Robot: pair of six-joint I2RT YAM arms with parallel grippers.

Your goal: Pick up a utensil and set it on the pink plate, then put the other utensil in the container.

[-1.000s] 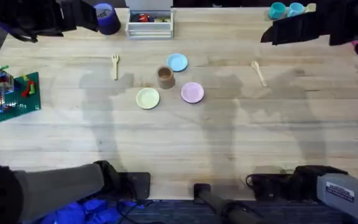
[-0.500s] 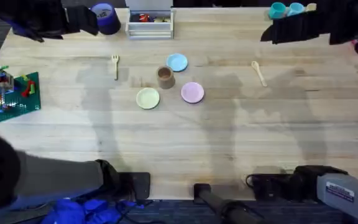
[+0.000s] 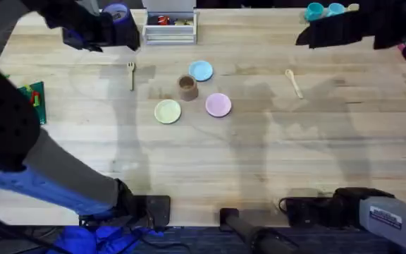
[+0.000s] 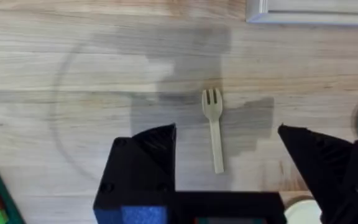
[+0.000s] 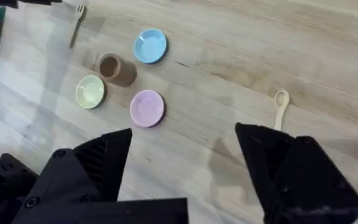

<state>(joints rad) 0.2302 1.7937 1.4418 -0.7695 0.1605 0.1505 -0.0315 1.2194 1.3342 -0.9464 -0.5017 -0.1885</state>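
Pale wooden table (image 3: 259, 162), plank grain running across, soft grey shadows over its middle. White rectangular bin (image 3: 170, 27) at the far edge; just beside it a dark blue tub (image 3: 120, 20). Teal cups (image 3: 324, 10) well along that edge from the bin. Green brick baseplate (image 3: 34, 99), possibly Lego, toward the near-left of the bin.

No readable text on anything across the worktop (image 3: 273, 148). A white label (image 3: 387, 216) with dark print on the grey arm housing at lower right, too small and blurred to read. Dark blue tub (image 3: 118, 13) bearing a faint mark, also illegible.
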